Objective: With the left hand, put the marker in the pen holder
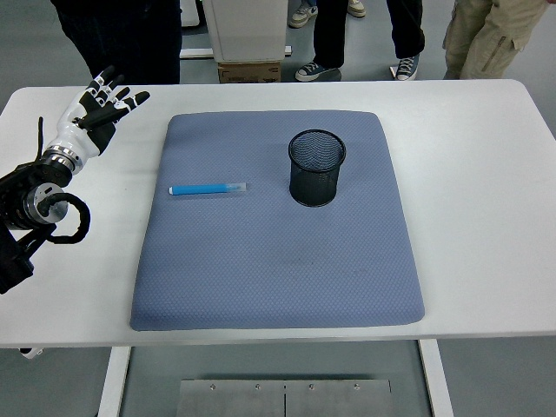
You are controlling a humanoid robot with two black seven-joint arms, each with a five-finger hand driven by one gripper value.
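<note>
A blue marker [207, 188] with a clear cap lies flat on the left part of the blue-grey mat [278, 269], pointing left-right. A black mesh pen holder [316, 167] stands upright on the mat, to the right of the marker. My left hand [100, 109] hovers over the table's far left, left of the mat and well away from the marker. Its fingers are spread and hold nothing. The right arm does not show.
The white table [486, 174] extends around the mat on all sides. Several people stand beyond the far edge; one in dark trousers [130, 39] is close behind my left hand. A box [248, 69] sits on the floor behind the table.
</note>
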